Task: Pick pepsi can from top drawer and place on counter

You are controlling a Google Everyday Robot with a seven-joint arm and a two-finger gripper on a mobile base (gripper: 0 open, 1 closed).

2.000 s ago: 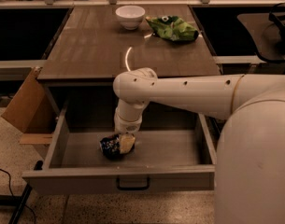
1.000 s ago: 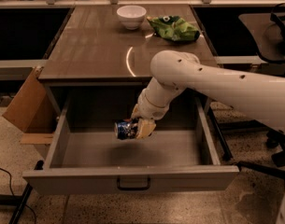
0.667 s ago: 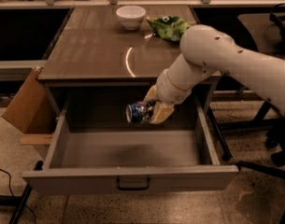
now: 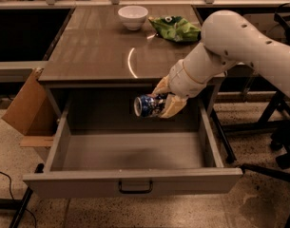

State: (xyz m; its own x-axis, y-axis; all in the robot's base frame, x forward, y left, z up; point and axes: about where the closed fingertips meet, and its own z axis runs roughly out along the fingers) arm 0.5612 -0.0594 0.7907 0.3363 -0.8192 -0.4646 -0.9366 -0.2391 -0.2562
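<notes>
Clamped on the pepsi can [image 4: 147,105], my gripper [image 4: 165,99] hangs over the open top drawer [image 4: 135,182], just below the front edge of the counter [image 4: 101,46]. I see the can held sideways, clear of the drawer floor, one tan finger above it and one below. The white arm [image 4: 230,37] comes in from the right, slanting down and left. A white bowl [image 4: 133,16] and a green chip bag [image 4: 175,28] sit at the counter's far end. A cardboard box [image 4: 25,103] leans beside the cabinet on the speckled floor [image 4: 258,141].
</notes>
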